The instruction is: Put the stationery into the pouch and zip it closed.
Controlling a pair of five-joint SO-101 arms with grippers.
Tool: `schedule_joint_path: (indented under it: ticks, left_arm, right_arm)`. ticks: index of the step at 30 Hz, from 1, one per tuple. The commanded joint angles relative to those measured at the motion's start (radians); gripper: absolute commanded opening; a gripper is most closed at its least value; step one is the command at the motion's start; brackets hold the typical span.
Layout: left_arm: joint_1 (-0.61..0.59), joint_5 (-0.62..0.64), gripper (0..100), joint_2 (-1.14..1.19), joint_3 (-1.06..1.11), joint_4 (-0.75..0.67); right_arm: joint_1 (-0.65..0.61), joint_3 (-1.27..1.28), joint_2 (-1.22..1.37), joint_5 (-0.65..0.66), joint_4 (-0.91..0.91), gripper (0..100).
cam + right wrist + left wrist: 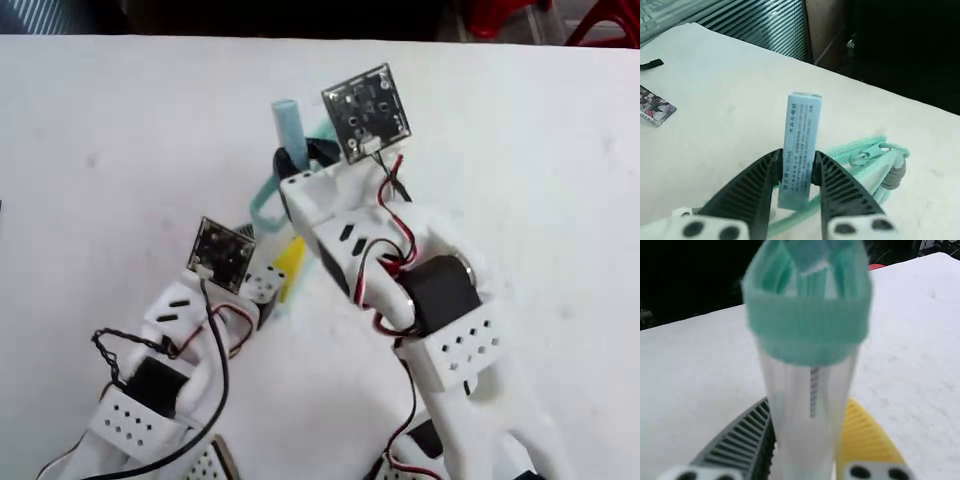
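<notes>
left hand (809,405) clamped on clear, green-zipped pouch (807,330) | right hand (796,155) pinching blue stationery bar (801,130) | high view: pouch at 12 o'clock of left hand, bar at pouch's 12 o'clock end

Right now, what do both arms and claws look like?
Both are white shells with hole-patterned housings, black servos and square wrist camera boards. The left arm carries a black cable; the left claw pairs a grey ribbed finger with a yellow one. The right arm has red-and-black wires; the right claw has black ribbed fingers.
</notes>
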Motion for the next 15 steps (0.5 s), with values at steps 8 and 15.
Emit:
schedule_joint_path:
  ticks: [8,15]
  left_arm:
    - [-0.002,0.114,24,-0.004,-0.032,-0.014]
    - [-0.010,0.121,24,-0.004,-0.032,-0.014]
  right_arm:
    - [0.004,0.087,-0.018,-0.002,-0.145,1.6]
    - [0.002,0.209,-0.027,0.009,-0.229,1.6]
